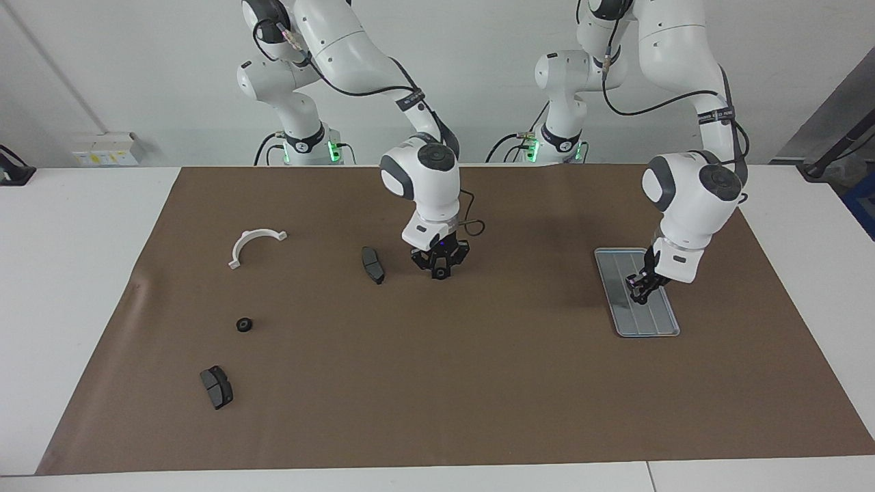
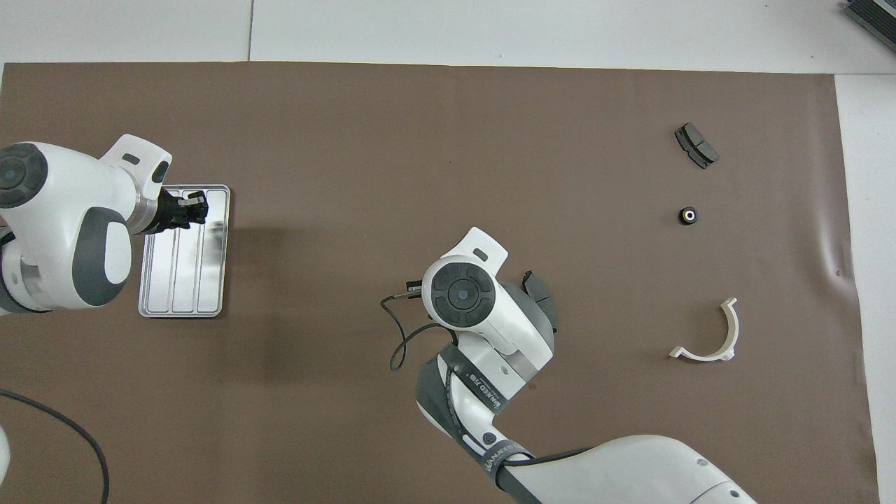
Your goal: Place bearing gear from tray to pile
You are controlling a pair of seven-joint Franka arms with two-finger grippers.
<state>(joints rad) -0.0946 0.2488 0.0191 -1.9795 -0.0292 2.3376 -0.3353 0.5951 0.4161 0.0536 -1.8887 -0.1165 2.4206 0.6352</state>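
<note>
Facing view, listed near to far.
1. Small black round gear with centre hole (image 1: 441, 275): on the brown mat mid-table, beside a dark curved brake pad (image 1: 372, 264). My right gripper (image 1: 441, 272) is clamped on it. I judge it light, rigid and slick, best gripped across the rim.
2. Flat silver-grey ridged metal tray (image 1: 656, 324): my left gripper (image 1: 641, 292) is over it, fingertips slightly apart. I cannot tell whether it holds anything.
3. Lone black gear (image 1: 244, 324): marks the pile, toward the right arm's end.

Both arms are showing glossy white shells with dark grey joint caps and round grey end discs. Black cables are looping along each arm, pinned by black bands carrying white lettering. Green lights are glowing at both bases. The left gripper (image 1: 642, 290) and the right gripper (image 1: 441, 270) are showing black, the right one carrying a thin looping black wire.
</note>
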